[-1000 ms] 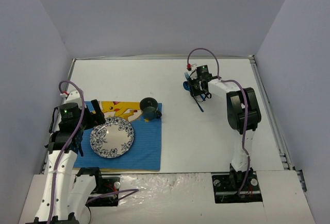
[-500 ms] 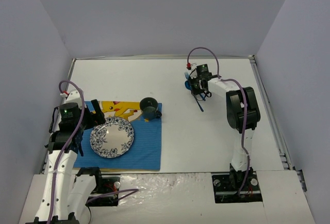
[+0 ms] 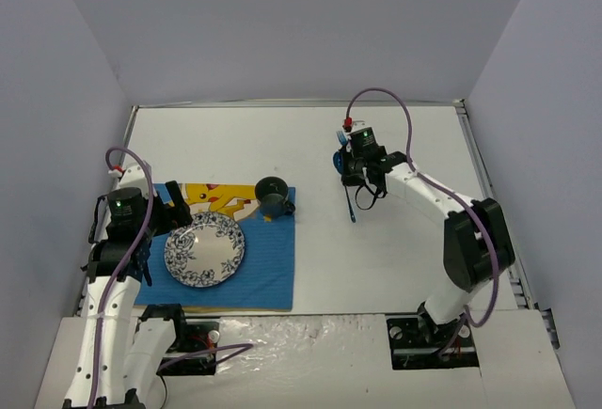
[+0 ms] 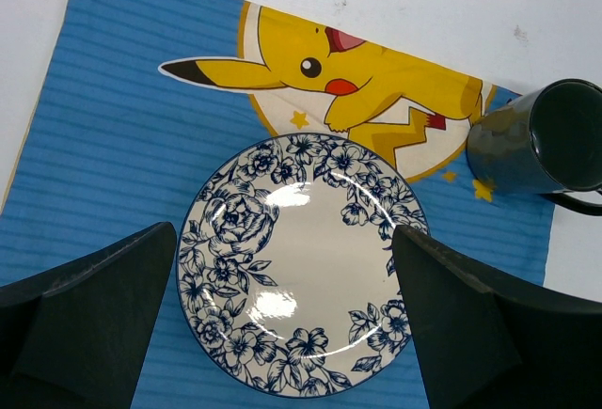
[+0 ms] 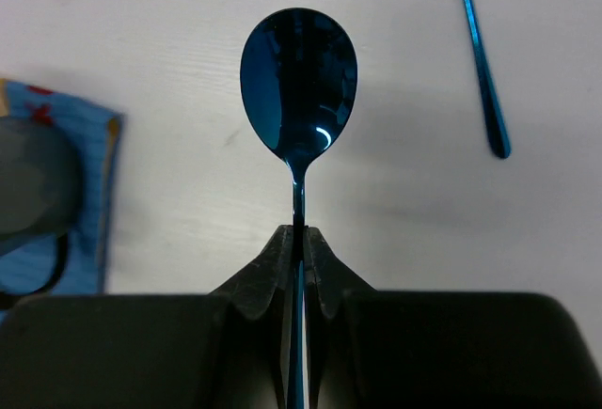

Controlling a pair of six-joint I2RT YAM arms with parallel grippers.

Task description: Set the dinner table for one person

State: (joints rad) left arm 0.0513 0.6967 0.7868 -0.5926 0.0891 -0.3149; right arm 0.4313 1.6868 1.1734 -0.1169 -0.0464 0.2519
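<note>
My right gripper [image 3: 350,166] [image 5: 301,232] is shut on the neck of a shiny blue spoon [image 5: 298,70]. It holds the spoon above the white dinner table [image 3: 404,249], with the handle [image 3: 351,207] sticking out toward the near side. A blue floral plate [image 3: 204,250] [image 4: 301,263] lies on the blue cartoon placemat [image 3: 268,263] [image 4: 94,127]. A dark mug [image 3: 274,195] [image 4: 541,141] stands at the placemat's far right corner. My left gripper [image 3: 162,226] [image 4: 284,235] is open and empty, with its fingers either side of the plate and above it.
A second blue utensil [image 3: 340,135] [image 5: 480,52], which looks like a fork, lies on the table just beyond the right gripper. White walls enclose the table on three sides. The arm bases stand at the near edge.
The right arm has lifted and carried the spoon a little left and nearer. The spoon's handle now points more toward the near side. The left arm has not moved.
</note>
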